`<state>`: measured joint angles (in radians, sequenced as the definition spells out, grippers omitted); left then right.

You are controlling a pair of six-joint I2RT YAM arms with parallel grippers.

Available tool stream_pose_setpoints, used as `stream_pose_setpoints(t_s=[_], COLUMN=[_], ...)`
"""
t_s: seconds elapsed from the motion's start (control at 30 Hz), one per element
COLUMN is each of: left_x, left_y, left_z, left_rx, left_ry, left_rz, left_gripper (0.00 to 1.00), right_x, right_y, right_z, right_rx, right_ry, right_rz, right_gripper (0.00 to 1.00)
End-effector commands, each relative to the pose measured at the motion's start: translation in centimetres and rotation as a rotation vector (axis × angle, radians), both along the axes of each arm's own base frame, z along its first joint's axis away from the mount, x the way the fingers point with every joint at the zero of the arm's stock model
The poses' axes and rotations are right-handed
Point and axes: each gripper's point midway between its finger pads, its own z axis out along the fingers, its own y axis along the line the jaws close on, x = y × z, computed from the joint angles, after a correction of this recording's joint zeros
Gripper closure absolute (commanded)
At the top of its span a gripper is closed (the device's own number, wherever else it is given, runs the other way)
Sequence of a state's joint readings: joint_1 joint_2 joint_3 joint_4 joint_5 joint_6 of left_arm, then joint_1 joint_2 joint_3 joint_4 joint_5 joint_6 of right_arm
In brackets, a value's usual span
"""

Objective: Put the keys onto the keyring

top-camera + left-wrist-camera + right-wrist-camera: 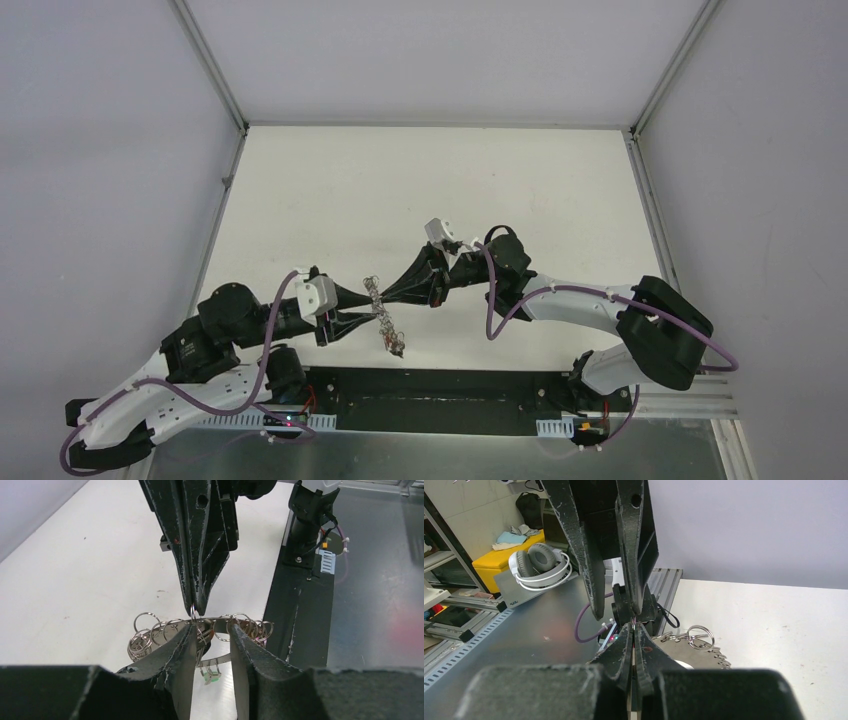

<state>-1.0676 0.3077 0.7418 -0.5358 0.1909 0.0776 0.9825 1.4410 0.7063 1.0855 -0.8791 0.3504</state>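
Note:
The keyring [386, 326], a flat grey ring edged with small silver loops, hangs tilted above the white table between both grippers. My right gripper [386, 296] [197, 609] [634, 626] is shut on one small loop at the ring's top edge. My left gripper [372, 308] [212, 628] stands open, its fingers apart over the keyring [215, 658]; one fingertip [191, 631] lies against the ring next to that pinched loop. A green-tagged key [213, 677] dangles from the ring's lower band. In the right wrist view the keyring [696, 655] shows beside my shut fingers. I cannot make out a black-tagged key.
The white table [450, 190] stretches behind the arms, closed in by grey walls. A black base strip [440, 400] [300, 615] runs along its near edge. Beyond it lie a metal bench [524, 630], white headphones [540, 567] and a yellow box [499, 562].

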Motion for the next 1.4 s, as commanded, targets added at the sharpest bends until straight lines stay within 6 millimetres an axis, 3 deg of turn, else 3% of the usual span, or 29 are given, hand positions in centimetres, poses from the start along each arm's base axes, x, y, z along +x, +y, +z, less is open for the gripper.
stream_pose_setpoints(t_s=[0.0,0.4,0.67,0.83,1.17,1.37], left_x=[-0.3,0.5,1.1,1.0,1.2,1.9], left_y=[-0.5,-0.7,-1.3,-1.5,0.3,1.8], left_z=[1.5,-1.5,-2.0,-2.5,-1.4,-0.7], left_rx=[-0.041,0.097,0.136,0.147,0.116,0.066], left_ry=[-0.104,-0.039,-0.017,0.001,-0.008,0.055], left_rz=[-0.046,-0.021,-0.006,-0.017,0.047,0.151], left_gripper=[0.71,0.85,0.96,0.98,0.80,0.51], right_x=[-0.3,-0.3,-0.3,-0.3,-0.3,-0.1], right_y=[-0.4,-0.5,-0.6,-0.6,-0.6,-0.9], right_z=[2.4,2.7,2.7,2.7,2.7,2.4], right_rx=[0.082,0.090,0.090,0.092,0.092,0.084], right_ry=[-0.046,-0.050,-0.049,-0.051,-0.050,-0.051], right_rz=[-0.012,-0.015,-0.018,-0.020,-0.025,-0.045], right_gripper=[1.00,1.00,1.00,1.00,1.00,1.00])
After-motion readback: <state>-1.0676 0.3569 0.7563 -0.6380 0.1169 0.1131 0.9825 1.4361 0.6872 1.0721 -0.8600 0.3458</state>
